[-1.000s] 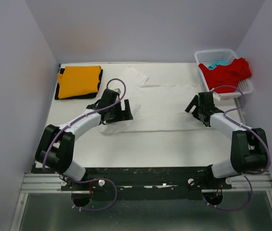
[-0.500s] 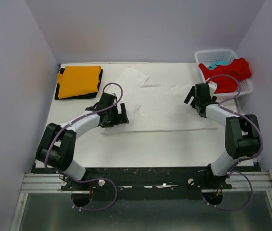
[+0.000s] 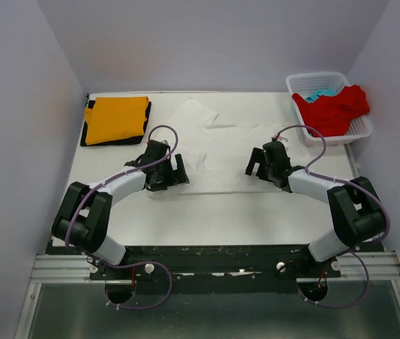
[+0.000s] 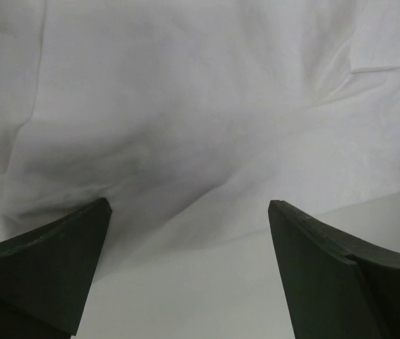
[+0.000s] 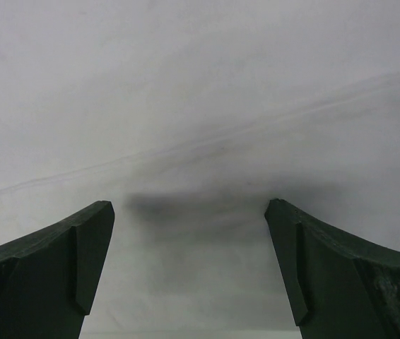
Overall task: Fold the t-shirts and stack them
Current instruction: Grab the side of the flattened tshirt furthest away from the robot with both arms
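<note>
A large white t-shirt (image 3: pixel 221 152) lies spread on the table's middle. My left gripper (image 3: pixel 180 169) is open over its left lower part; the left wrist view shows wrinkled white cloth (image 4: pixel 186 127) between and beyond the fingers (image 4: pixel 51 261). My right gripper (image 3: pixel 254 162) is open over the shirt's right part; the right wrist view shows smooth white cloth (image 5: pixel 200 106) with a seam line. A folded orange t-shirt (image 3: pixel 116 119) lies on a black one (image 3: pixel 87 141) at the back left. A red t-shirt (image 3: pixel 336 107) and a light blue one (image 3: pixel 320 94) are in the basket.
The white lattice basket (image 3: pixel 313 79) stands at the back right corner. Purple cables loop above both wrists. Walls close in the table on three sides.
My right gripper has moved left from near the basket onto the white shirt. My left gripper has drawn back slightly toward the shirt's left lower edge.
</note>
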You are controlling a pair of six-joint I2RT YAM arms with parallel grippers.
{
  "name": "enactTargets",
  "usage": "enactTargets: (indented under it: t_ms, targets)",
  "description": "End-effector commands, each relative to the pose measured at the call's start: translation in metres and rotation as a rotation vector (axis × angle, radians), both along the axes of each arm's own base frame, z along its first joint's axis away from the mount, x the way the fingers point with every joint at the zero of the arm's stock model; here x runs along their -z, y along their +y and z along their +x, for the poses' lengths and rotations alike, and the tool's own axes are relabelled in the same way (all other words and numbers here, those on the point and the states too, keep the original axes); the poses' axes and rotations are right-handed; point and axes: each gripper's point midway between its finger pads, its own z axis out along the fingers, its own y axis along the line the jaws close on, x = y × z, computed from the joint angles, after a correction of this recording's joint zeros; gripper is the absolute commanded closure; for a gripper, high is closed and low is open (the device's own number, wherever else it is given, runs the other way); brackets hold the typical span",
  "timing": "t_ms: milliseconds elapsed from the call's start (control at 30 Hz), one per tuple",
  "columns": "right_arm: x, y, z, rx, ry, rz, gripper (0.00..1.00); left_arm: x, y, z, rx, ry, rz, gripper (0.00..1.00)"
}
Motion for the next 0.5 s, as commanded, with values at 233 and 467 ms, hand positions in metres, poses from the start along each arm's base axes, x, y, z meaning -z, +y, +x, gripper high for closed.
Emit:
enactTargets:
  t_ms: [233, 467]
  targets:
    - [0.057, -0.021, -0.095, 0.092, 0.312, 0.024, 0.00, 0.023, 0.010, -0.075, -0.049, 0.131, -0.032, 0.01]
    - [0.056, -0.051, -0.141, 0.235, 0.340, 0.009, 0.00, 0.026, 0.001, -0.117, -0.026, 0.129, -0.033, 0.01]
